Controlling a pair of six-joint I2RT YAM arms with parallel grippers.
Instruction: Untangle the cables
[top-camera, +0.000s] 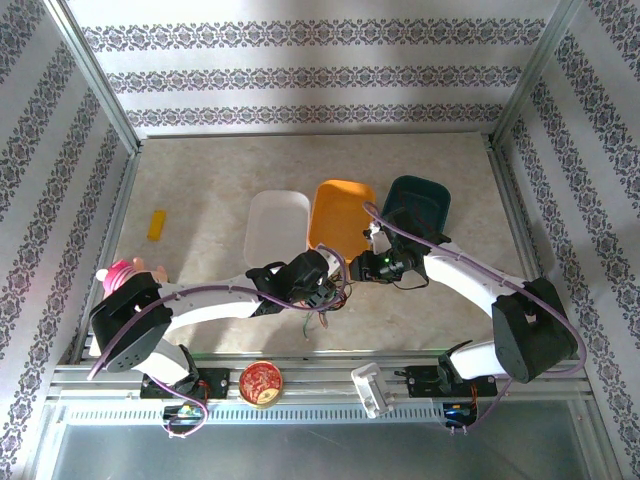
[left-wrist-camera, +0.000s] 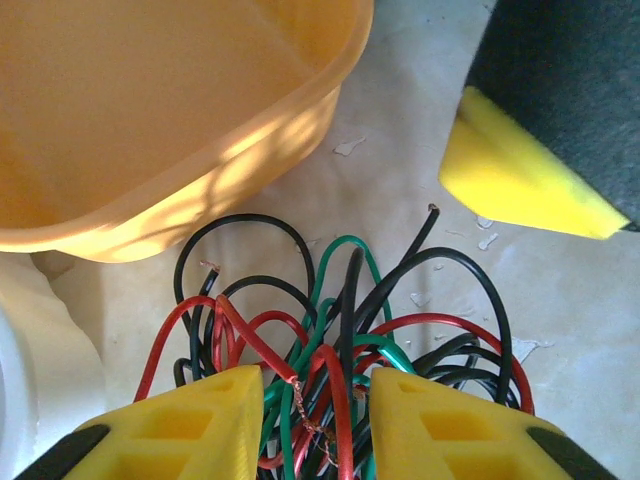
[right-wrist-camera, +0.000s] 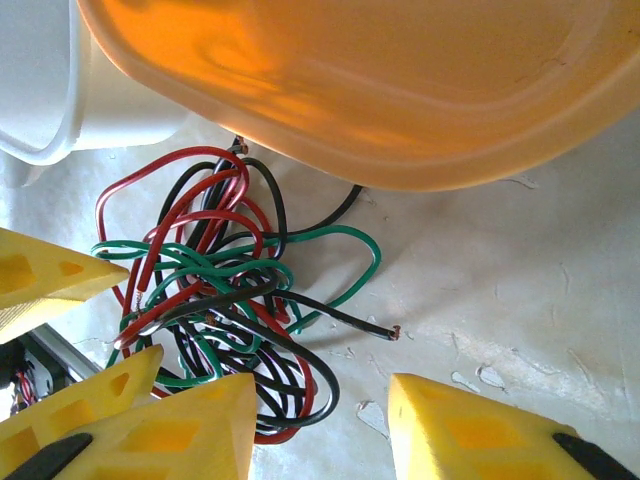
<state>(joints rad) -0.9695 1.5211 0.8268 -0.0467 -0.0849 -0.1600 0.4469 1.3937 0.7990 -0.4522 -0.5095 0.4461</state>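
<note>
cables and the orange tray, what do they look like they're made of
Cables: likely glossy plastic insulation, red, green and black, over copper; one bare end looks coppery. Orange tray: probably moulded plastic, smooth, slightly translucent where light glows through.

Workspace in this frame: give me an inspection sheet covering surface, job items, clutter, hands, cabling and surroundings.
Surface: beige marbled tabletop, flecked with white chips.
Job's things: thin black, red and green wires in one tangled heap before the orange plastic tray.
Clutter: white plastic tray, dark teal tray, yellow block, pink toy, round red dish on the front rail.
Hands: left hand astride the heap, grip unclear; right hand open beside it.
Cables: purple arm cables run along both arms.
Surroundings: patterned wallpaper walls, aluminium frame posts.
</note>
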